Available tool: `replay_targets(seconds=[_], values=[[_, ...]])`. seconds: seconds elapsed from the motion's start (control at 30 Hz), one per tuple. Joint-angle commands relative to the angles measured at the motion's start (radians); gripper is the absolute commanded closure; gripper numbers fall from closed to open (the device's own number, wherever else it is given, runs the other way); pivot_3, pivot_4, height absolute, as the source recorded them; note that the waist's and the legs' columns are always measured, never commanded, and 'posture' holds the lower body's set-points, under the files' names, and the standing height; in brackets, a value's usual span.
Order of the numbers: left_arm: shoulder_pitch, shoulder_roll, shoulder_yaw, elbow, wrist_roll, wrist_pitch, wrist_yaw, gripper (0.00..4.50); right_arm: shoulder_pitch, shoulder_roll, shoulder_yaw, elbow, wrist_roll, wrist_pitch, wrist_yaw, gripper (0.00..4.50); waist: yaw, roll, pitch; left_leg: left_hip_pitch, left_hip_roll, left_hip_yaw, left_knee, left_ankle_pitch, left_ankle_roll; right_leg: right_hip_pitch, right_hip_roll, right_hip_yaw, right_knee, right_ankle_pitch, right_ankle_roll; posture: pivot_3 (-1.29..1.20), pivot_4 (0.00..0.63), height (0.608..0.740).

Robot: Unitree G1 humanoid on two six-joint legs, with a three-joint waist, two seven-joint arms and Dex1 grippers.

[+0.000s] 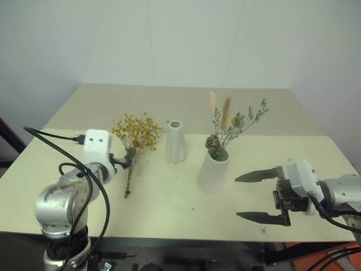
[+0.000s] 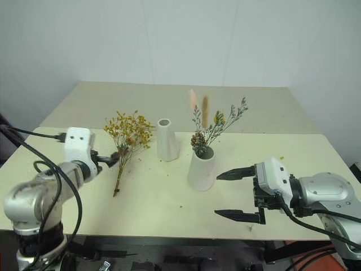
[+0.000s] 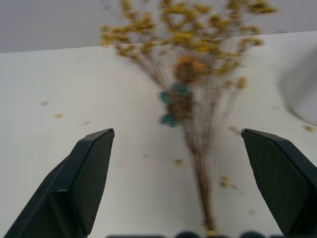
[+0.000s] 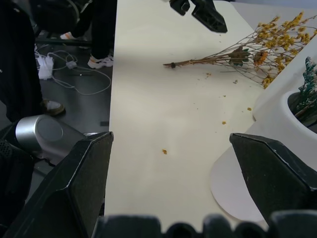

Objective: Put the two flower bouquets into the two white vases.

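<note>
Yellow-orange dried bunch [image 2: 128, 138] flat on table [image 2: 169, 197], beside slim vase [image 2: 167, 140]; stem end toward near edge, blossoms away. Left gripper [image 3: 188, 168] spread wide, empty, aligned along stems, nearer. Right gripper [image 2: 237, 193] wide, empty, near stout vase [image 2: 201, 168] holding pinecone sprig [image 2: 207, 130].

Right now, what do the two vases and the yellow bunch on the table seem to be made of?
Slim vase and wide vase: likely matte ceramic; even white, no shine. Yellow bunch: looks like dried flowers; thin brown stems, crumbs shed on the table.
</note>
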Motion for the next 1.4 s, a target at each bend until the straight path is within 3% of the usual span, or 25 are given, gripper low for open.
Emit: replay_targets(seconds=[0.03, 0.43, 0.53, 0.93, 1.1, 1.23, 1.4], values=[[-0.104, -0.031, 0.044, 0.123, 0.032, 0.066, 0.038, 0.0, -0.032, 0.004, 0.014, -0.001, -0.009, 0.005, 0.0, 0.02, 0.003, 0.0, 0.0, 0.0, 0.0, 0.0, 0.0, 0.0, 0.0, 0.0, 0.0, 0.0, 0.0, 0.0, 0.0, 0.0, 0.15, 0.74], [-0.212, -0.076, -0.045, 0.513, 0.046, -0.032, -0.007, 0.0, -0.009, 0.0, -0.019, -0.033, -0.009, 0.032, -0.03, 0.02, 0.006, 0.0, 0.0, -0.002, -0.001, -0.001, 0.0, 0.0, 0.0, -0.001, -0.001, 0.0, -0.001, 0.002, -0.004, 0.0, 0.15, 0.74], [-0.217, -0.061, -0.078, 0.539, 0.041, -0.058, -0.036, 0.58, 0.01, 0.003, -0.033, -0.049, -0.011, 0.035, -0.051, 0.0, 0.006, 0.0, 0.0, -0.003, -0.001, -0.001, 0.0, 0.0, 0.0, -0.001, -0.001, -0.001, -0.001, 0.002, -0.004, 0.0, 0.15, 0.74], [-0.234, -0.03, -0.127, 0.591, 0.043, -0.079, -0.097, 4.47, 0.036, 0.02, -0.031, -0.067, -0.028, 0.028, -0.103, 0.0, 0.005, 0.0, 0.0, -0.003, -0.001, -0.001, 0.0, 0.0, 0.0, -0.002, -0.001, 0.0, -0.001, 0.002, -0.004, 0.0, 0.15, 0.74], [-0.229, -0.031, -0.117, 0.6, 0.067, -0.123, -0.072, 4.47, 0.031, 0.021, -0.031, -0.063, -0.032, 0.023, -0.105, 0.0, 0.004, 0.0, 0.0, -0.002, -0.001, -0.001, 0.0, 0.0, 0.0, -0.001, -0.001, 0.0, -0.001, 0.002, -0.004, 0.0, 0.15, 0.74], [-0.183, -0.036, -0.048, 0.493, 0.059, -0.308, -0.065, 4.47, 0.036, 0.026, -0.058, -0.07, 0.014, 0.023, -0.083, 0.0, 0.002, 0.0, 0.0, -0.002, -0.001, -0.001, 0.0, 0.0, 0.0, -0.002, -0.001, 0.0, -0.001, 0.002, -0.004, 0.0, 0.15, 0.74], [-0.152, -0.031, 0.116, 0.365, -0.102, -0.501, -0.211, 4.47, 0.019, 0.051, -0.107, -0.082, 0.115, 0.063, -0.11, 0.0, 0.006, 0.0, 0.0, -0.004, -0.001, -0.001, 0.0, 0.0, -0.001, -0.002, -0.001, 0.0, -0.001, 0.003, -0.004, 0.0, 0.15, 0.74]])
